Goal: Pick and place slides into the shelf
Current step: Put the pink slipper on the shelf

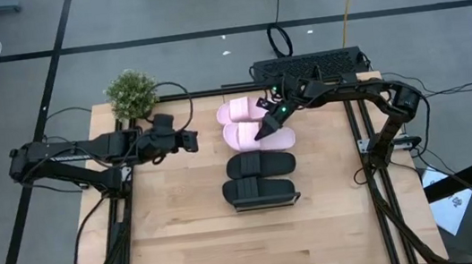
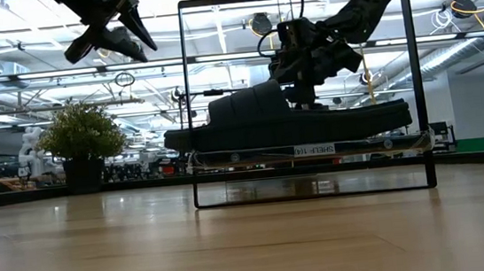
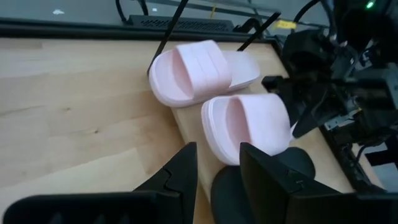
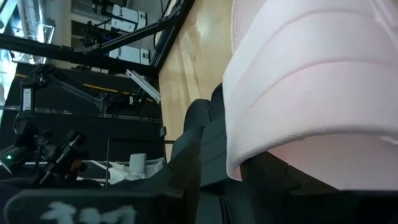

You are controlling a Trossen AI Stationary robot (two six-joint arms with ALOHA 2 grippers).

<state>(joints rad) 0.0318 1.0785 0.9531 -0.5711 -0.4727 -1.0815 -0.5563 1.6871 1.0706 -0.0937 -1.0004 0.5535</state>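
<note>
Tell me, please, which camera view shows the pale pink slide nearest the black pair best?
The left wrist view: the pink slide shows strap and opening clearly. The high view has the right gripper partly covering it; the right wrist view shows only strap; the low view hides it.

Four wide-strap slide sandals lie in one row along the narrow light-wood slatted shelf (image 1: 261, 169), mid-tabletop: two pale pink slides (image 1: 238, 110) (image 1: 245, 134) toward the far edge, two black slides (image 1: 258, 163) (image 1: 259, 189) nearer.

The table (image 1: 186, 237) carried a potted plant (image 1: 132, 93) at its far left corner and the shelf (image 1: 258, 156) near mid-table; on the shelf lay, seemingly all four, two pink slides (image 1: 248, 121) and two black slides (image 1: 260, 179).
</note>
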